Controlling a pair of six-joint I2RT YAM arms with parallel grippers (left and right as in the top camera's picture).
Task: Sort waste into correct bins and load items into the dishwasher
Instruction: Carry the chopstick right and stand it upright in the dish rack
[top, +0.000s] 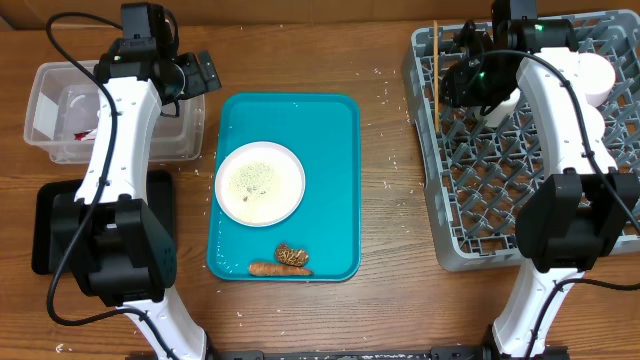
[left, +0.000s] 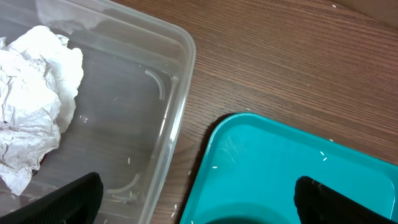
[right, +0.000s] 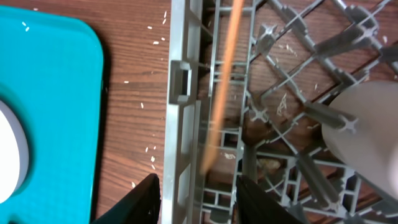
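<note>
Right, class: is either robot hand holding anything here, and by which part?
Nothing is held. The left hand and right hand are both open; the thin wooden chopstick sits ungripped in the grey plastic dish rack.

the wooden table (top: 385, 190) carried a clear tub (top: 190, 145) at far left, a black tray (top: 45, 230) just beside it, a teal tray (top: 335, 180) mid-table and a grey dish rack (top: 470, 200) at right. rice grains (right: 152, 149) lay scattered on the bare wood between the last two.

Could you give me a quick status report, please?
Left gripper open, empty, by tub. Right gripper open over rack, chopstick inside. Plate, carrot on tray. Nothing blocking.
</note>
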